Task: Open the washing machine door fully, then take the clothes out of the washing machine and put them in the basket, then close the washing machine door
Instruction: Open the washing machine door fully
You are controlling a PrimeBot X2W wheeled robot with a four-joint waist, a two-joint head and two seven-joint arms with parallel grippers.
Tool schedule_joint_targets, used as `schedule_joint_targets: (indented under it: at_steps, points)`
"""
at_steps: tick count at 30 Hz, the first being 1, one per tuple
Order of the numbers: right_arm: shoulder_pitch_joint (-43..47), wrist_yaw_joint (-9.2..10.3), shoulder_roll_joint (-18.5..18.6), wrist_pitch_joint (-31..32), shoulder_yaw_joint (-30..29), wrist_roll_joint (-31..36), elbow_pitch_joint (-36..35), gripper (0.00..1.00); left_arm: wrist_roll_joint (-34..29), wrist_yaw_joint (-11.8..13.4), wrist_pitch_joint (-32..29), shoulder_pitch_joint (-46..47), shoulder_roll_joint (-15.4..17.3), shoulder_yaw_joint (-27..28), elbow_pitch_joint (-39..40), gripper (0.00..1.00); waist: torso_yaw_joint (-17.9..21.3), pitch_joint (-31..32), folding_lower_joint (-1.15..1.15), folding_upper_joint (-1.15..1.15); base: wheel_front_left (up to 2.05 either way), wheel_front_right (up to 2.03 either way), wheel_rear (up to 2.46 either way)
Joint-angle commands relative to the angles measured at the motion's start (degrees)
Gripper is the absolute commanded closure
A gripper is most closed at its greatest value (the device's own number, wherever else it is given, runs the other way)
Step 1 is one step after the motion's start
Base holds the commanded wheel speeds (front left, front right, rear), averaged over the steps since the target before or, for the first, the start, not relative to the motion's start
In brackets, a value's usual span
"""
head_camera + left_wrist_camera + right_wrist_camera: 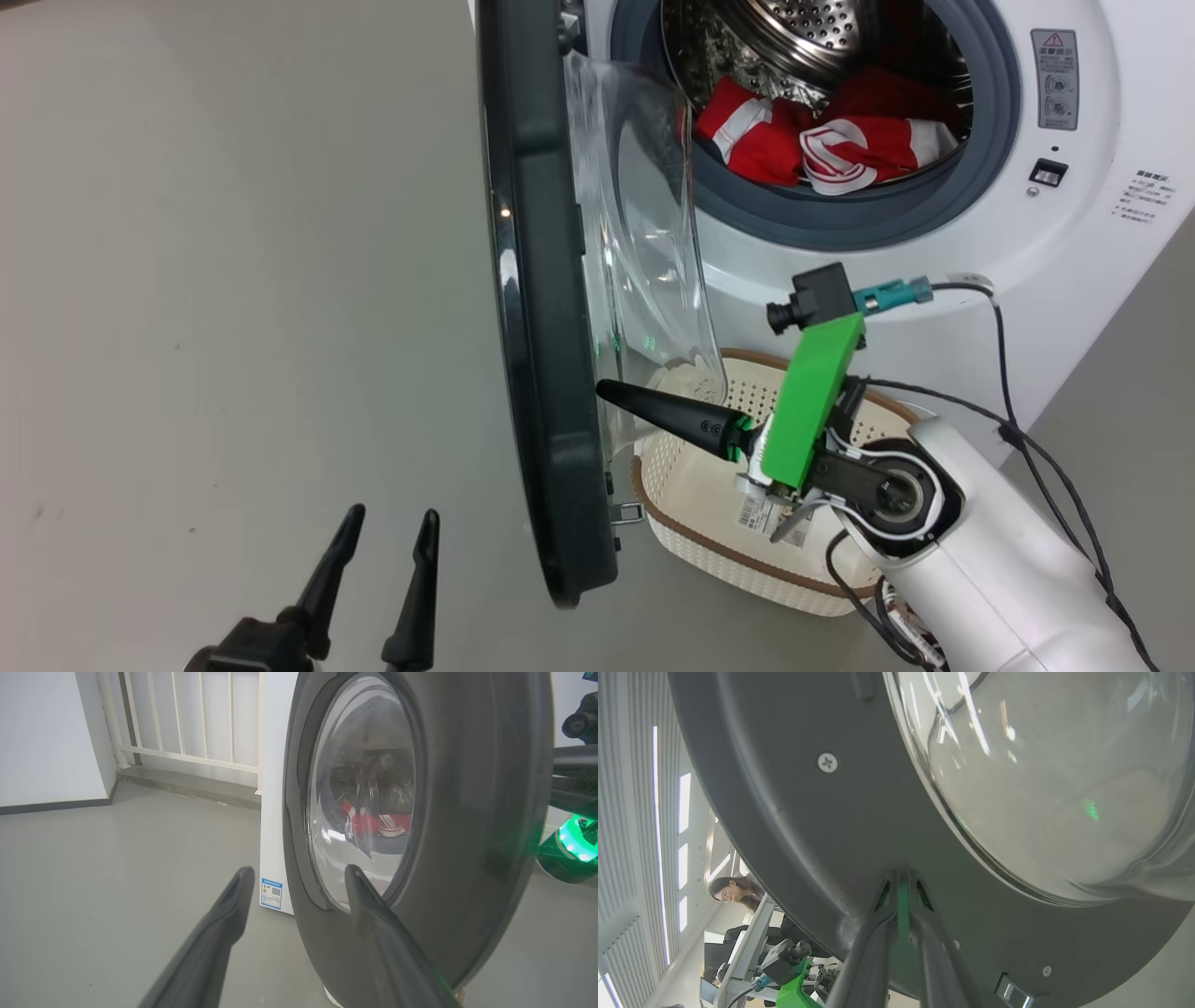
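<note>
Squarely against the tips of the closed right claw (605, 388), washing machine door (546, 373), left claw (392, 515) spread wide, empty

White forearm (1008, 569), green bracket (810, 411), black right hand (605, 388)

Red, white-striped clothes (840, 140) at one o'clock; cream perforated basket (738, 565), brown rim; glossy black washing machine door (546, 373); white washing machine (1074, 252).
</note>
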State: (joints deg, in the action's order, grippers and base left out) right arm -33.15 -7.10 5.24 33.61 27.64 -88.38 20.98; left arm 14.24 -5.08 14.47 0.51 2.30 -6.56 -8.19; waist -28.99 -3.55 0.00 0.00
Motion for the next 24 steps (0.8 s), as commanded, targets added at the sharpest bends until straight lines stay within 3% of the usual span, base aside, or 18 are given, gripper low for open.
schedule_joint_targets:
  at_steps: [1, 10, 24]
  points:
    - [0.69, -0.39, -0.32, -1.29, 0.58, 0.72, -1.90, 0.00, -0.42, -0.08, 0.52, 1.71, 0.58, 1.98, 0.73, 0.00, 0.23, 0.36, 0.00, 0.00, 0.00, 0.00, 0.00]
    - [4.79, -0.39, 1.98, -6.83, 0.57, 2.10, -1.89, 0.00, -1.31, -0.73, 0.52, 1.80, 0.58, 2.82, -0.33, 0.00, 2.07, 0.86, 0.00, 0.00, 0.00, 0.00, 0.00]
    - [13.97, -0.39, 8.45, -20.91, 4.49, 6.91, -1.01, 0.00, -2.67, -1.44, 0.52, 0.55, 0.58, 5.28, -0.80, 0.00, 5.41, 2.33, 0.00, 0.00, 0.00, 0.00, 0.00]
